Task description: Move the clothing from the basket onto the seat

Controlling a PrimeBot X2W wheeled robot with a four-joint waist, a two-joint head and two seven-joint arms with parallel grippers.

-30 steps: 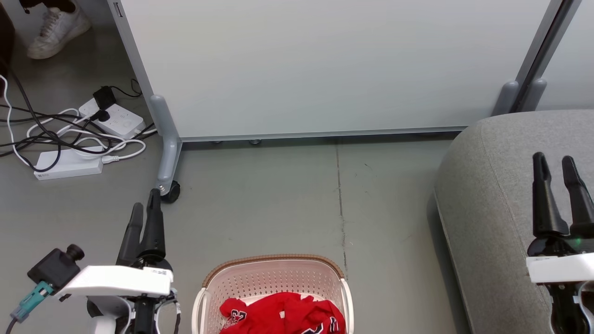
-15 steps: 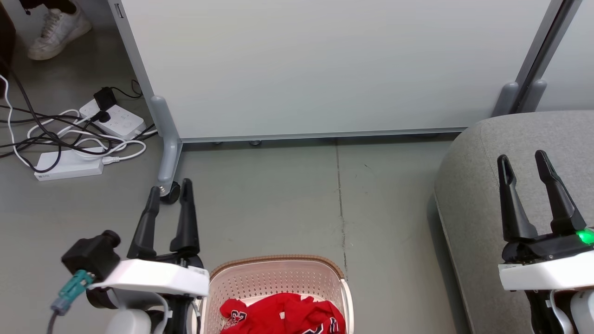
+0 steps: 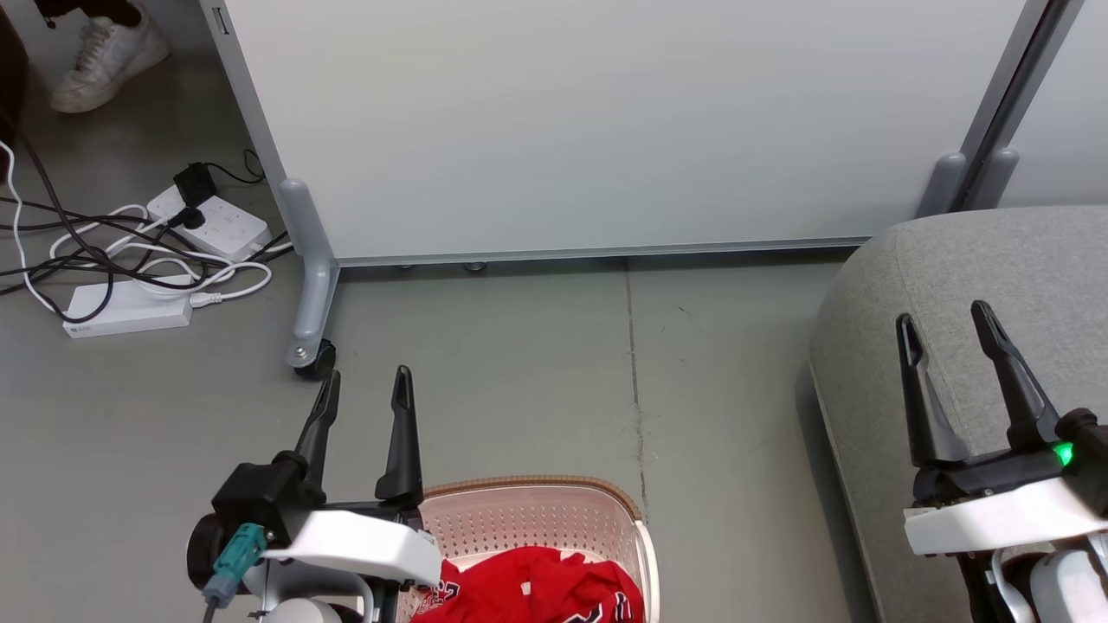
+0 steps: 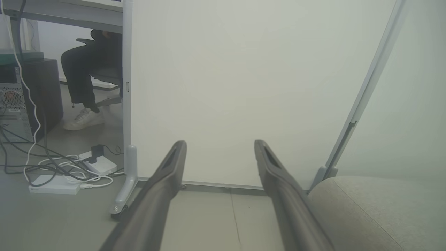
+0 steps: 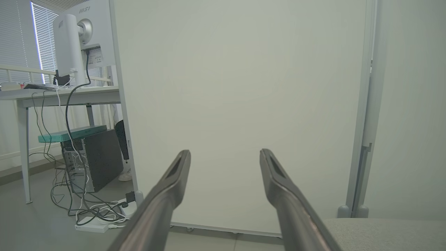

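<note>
left gripper (image 3: 365, 378): lower left of frame, fingers apart, empty, beside left rim of basket (image 3: 537, 481).
right gripper (image 3: 943, 313): lower right, fingers apart, empty, over seat (image 3: 952, 260).
clothing (image 3: 537, 588): red heap inside basket, bottom centre.
step: tip left fingers down into heap, pinch a thick fold, lift clear of rim.
room: bare floor (image 3: 537, 363) between basket and seat; keep off partition caster (image 3: 313, 359) up-left of basket.
</note>
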